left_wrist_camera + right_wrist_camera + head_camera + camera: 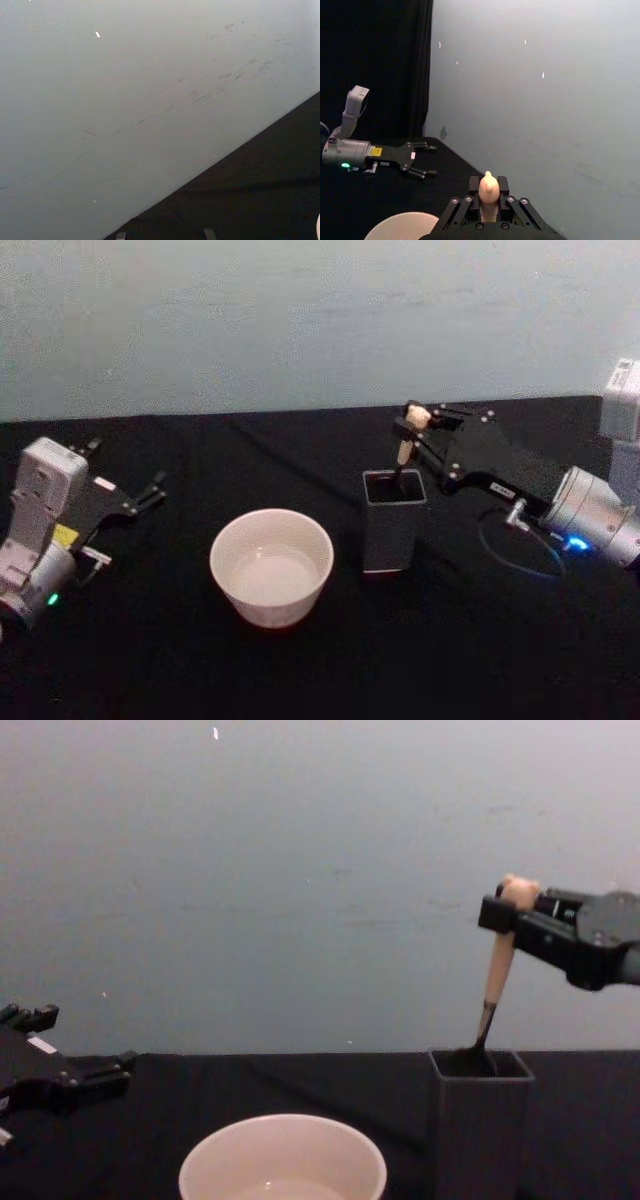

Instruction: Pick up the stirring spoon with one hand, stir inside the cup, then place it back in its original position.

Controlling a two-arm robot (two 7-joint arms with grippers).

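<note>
Right of the surface's middle, my right pincer (413, 426) clamps the stirring spoon (402, 452) below its bear head, bowl in the holder (390, 535); likely light, stiff, slippery; left pincer (150, 492) idles apart at the left edge

From the head: looks forward and down from high up onto the black table (300, 680), set far enough back to take in the left gripper (157, 492), the cup (262, 612), the holder (390, 540) and the right gripper (411, 426) together, with the pale wall (300, 320) behind. From the chest: sits lower and nearer, faces level across the table, catches the same cup and holder side-on against that wall. From the right wrist: looks along its own fingers, close on the head of the stirring spoon (488, 189), then past it to the wall, the cup's rim and the left gripper farther off. From the left wrist: faces the wall at a tilt, with a strip of table.
</note>
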